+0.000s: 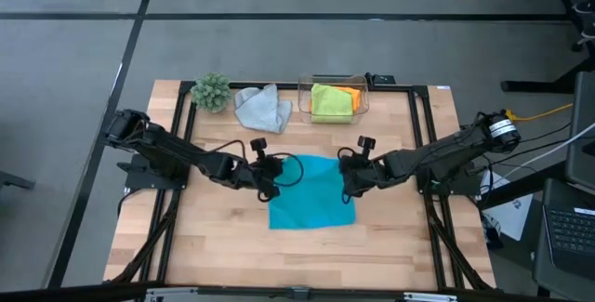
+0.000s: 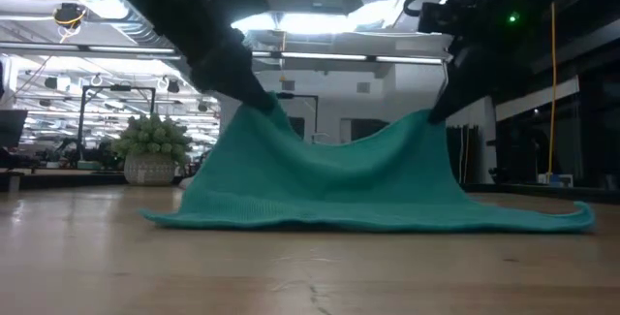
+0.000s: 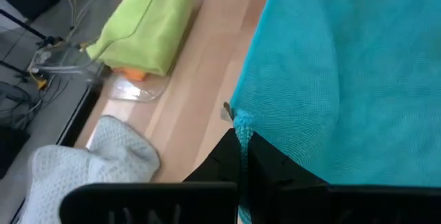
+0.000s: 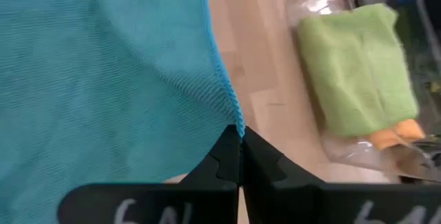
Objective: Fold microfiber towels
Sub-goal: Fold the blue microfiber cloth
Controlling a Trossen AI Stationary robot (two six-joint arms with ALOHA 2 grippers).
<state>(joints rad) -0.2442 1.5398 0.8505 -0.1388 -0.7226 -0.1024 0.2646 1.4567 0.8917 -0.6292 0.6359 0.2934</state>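
Turquoise towel [image 1: 311,190] lifted at two corners.
Left gripper [image 1: 268,183] and right gripper [image 1: 349,184] fingers are clenched on its rear corners, mid-worktop [image 1: 390,237]; front edge rests flat.

We see only a sliver of the orange towel [image 1: 348,89] in the high view; the green towel [image 1: 331,101] covers the rest inside the clear box [image 1: 363,98]. In the left wrist view, the grey towel [image 3: 76,169] is cut off by the picture's edge. In the low view, the raised blue towel [image 2: 339,179] hides the desk [image 2: 291,271] behind it, and both arms run out of frame.
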